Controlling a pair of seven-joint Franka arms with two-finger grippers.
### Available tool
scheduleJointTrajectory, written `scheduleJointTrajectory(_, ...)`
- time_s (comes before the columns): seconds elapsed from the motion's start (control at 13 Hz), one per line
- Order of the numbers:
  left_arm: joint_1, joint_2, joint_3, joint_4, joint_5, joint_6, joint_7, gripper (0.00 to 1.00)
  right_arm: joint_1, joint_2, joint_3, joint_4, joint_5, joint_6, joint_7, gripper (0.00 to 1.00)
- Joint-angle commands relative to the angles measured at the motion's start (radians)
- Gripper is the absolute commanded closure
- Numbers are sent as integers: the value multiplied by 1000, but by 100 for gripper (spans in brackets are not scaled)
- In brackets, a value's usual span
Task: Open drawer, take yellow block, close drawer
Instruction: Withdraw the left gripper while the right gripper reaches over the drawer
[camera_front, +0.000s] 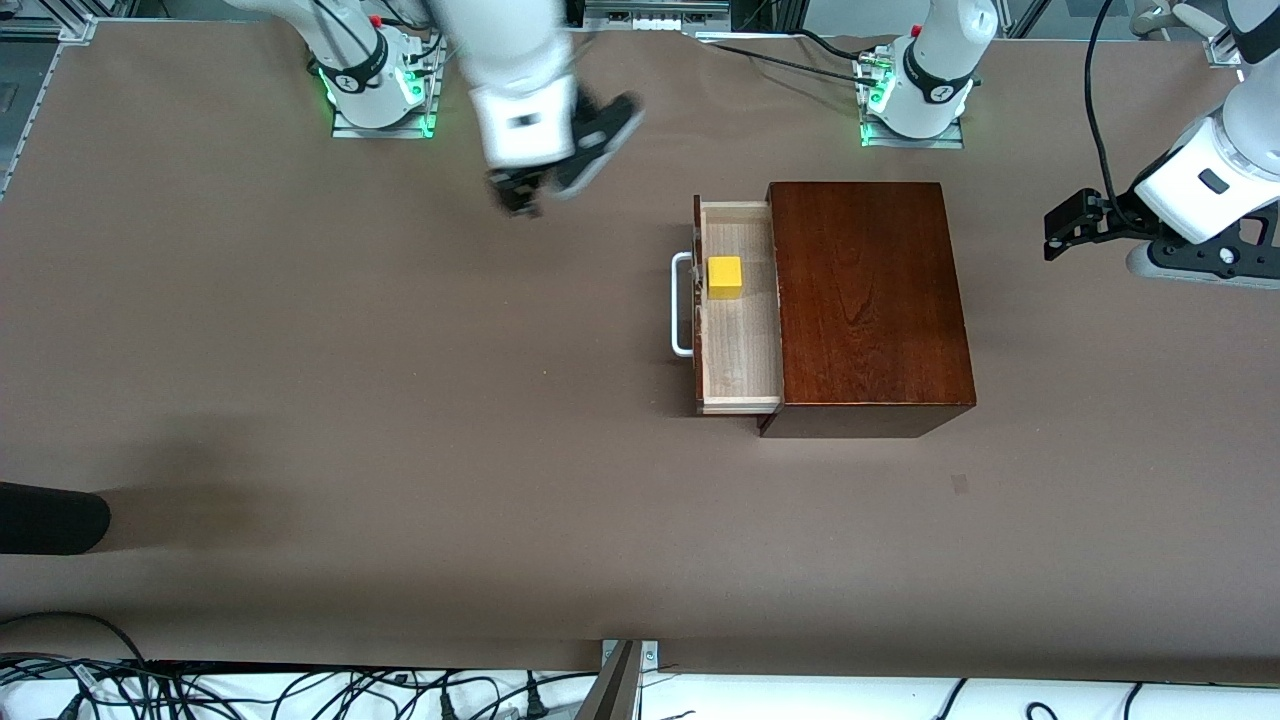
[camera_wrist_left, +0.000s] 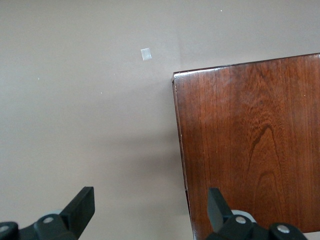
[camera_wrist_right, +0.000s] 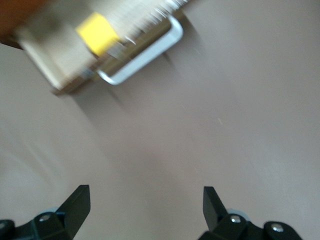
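Note:
The dark reddish-brown wooden box (camera_front: 868, 300) stands on the table toward the left arm's end. Its drawer (camera_front: 738, 345) is pulled out, pale inside, with a white bar handle (camera_front: 680, 305). The yellow block (camera_front: 725, 277) sits in the drawer, in the part farther from the front camera. It also shows in the right wrist view (camera_wrist_right: 97, 32) with the handle (camera_wrist_right: 145, 57). My right gripper (camera_front: 517, 192) is open and empty, up over bare table toward the right arm's end from the drawer. My left gripper (camera_front: 1060, 232) is open and empty, up beside the box (camera_wrist_left: 250, 145).
A dark rounded object (camera_front: 50, 518) lies at the table's edge at the right arm's end. Cables (camera_front: 300, 690) run along the edge nearest the front camera. A small pale mark (camera_front: 959, 484) is on the table near the box.

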Motion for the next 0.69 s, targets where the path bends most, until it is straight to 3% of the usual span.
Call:
scheduleJointTrajectory(0.0, 6, -4, -8, 2, -10, -33, 27, 0, 68, 218, -15, 243, 3, -5, -125, 0)
scheduleJointTrajectory(0.15, 6, -2, -8, 0, -10, -36, 30, 0, 92, 320, -15, 321, 3, 45, -195, 0)
scheduleJointTrajectory(0.62, -5, 16, -8, 7, -6, -26, 27, 0, 129, 476, -15, 429, -43, 140, -369, 0)
